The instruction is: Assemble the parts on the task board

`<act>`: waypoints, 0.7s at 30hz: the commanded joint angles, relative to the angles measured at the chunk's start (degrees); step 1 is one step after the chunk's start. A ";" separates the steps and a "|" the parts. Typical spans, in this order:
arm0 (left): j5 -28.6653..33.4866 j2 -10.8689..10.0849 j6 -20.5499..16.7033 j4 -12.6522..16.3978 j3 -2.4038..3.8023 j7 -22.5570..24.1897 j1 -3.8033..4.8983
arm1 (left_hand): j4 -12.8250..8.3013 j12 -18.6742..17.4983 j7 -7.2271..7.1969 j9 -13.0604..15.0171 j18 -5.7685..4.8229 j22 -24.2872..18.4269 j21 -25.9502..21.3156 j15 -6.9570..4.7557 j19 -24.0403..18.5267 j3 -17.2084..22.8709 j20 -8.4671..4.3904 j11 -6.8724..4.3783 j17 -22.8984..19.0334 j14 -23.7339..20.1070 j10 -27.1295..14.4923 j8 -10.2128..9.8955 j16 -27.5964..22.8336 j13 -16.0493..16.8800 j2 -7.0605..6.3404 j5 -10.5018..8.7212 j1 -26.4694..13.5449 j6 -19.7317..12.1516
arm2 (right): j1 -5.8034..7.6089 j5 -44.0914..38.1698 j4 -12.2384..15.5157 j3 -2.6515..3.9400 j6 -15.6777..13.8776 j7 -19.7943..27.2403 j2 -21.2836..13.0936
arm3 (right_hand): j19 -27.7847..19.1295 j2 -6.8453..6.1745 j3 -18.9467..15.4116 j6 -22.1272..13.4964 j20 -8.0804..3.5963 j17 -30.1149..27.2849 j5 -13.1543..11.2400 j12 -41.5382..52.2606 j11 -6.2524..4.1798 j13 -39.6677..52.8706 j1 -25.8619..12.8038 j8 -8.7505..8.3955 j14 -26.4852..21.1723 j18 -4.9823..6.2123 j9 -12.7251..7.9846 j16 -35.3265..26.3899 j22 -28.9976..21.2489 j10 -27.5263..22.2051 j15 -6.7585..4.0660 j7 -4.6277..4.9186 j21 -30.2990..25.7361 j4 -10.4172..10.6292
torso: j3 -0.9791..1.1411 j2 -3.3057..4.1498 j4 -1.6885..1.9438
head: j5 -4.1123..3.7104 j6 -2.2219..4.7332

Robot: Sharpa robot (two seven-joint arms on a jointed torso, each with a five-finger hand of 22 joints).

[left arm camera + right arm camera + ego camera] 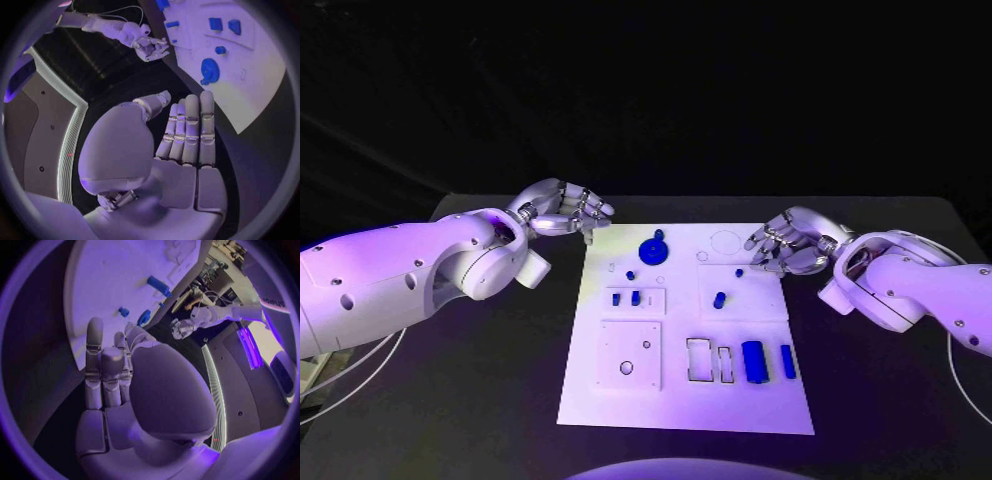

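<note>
We recorded: task board (610,400), flat at the centre of the surface (473,420), blue parts (754,361) lying on it. Left hand (564,212) near its far left corner, right hand (790,242) over its far right edge; both empty, fingers curled.

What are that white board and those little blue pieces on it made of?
The task board looks like matte white plastic or a painted sheet: flat, even, no glare. The blue parts, such as the round one, look like moulded or printed plastic, with solid colour and a dull surface. The pictures leave the exact material open.
</note>
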 commanded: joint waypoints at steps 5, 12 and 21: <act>14.83 -0.03 1.50 0.59 0.02 8.34 0.01 | -0.22 -6.47 -0.13 0.51 0.83 -2.51 -3.13 -0.06 1.44 -1.60 -0.15 -0.08 -1.14 1.16 3.80 0.07 -3.45 0.05 1.44 0.04 0.63 2.06 | -0.32 -21.42 1.88 -0.03 1.45 -7.72 0.92 | 2.52 -1.84 2.86 0.19 0.45 10.86 -0.36 -0.82 0.61 0.31 -2.18 0.18 3.39 -1.47 0.69 12.12 12.89 -2.06 0.71 0.32 12.77 0.20 | -0.05 0.09 0.02 | -0.40 0.29; 16.06 0.07 2.31 0.99 0.02 9.17 0.01 | -0.43 -7.34 -0.03 0.51 0.81 -2.67 -3.25 -0.12 1.90 -1.90 -0.27 -0.06 -1.11 1.57 4.37 -0.10 -3.66 0.07 1.62 0.08 0.86 2.27 | -0.63 -25.81 2.71 -0.04 0.74 -9.91 1.73 | 2.97 -2.31 3.94 -0.02 0.71 13.75 -0.41 -0.94 0.86 0.32 -2.99 0.21 3.51 -1.95 0.99 15.28 17.40 -2.83 0.95 0.50 17.03 0.17 | -0.11 0.11 0.18 | -0.61 0.11; 16.39 -0.03 2.62 0.96 0.02 8.98 0.01 | -0.51 -7.93 0.08 0.47 0.80 -2.77 -3.32 -0.10 2.15 -2.12 -0.31 0.01 -1.07 1.82 4.49 -0.28 -3.74 0.07 1.62 0.08 0.89 2.28 | -0.98 -28.01 4.03 -0.04 1.55 -11.01 2.39 | 3.15 -2.23 5.07 0.32 0.80 15.53 -0.37 -0.64 0.69 0.43 -2.99 0.50 3.64 -2.15 1.33 17.19 19.98 -2.50 0.90 0.30 19.46 -0.14 | -0.14 0.11 0.16 | -0.91 -0.32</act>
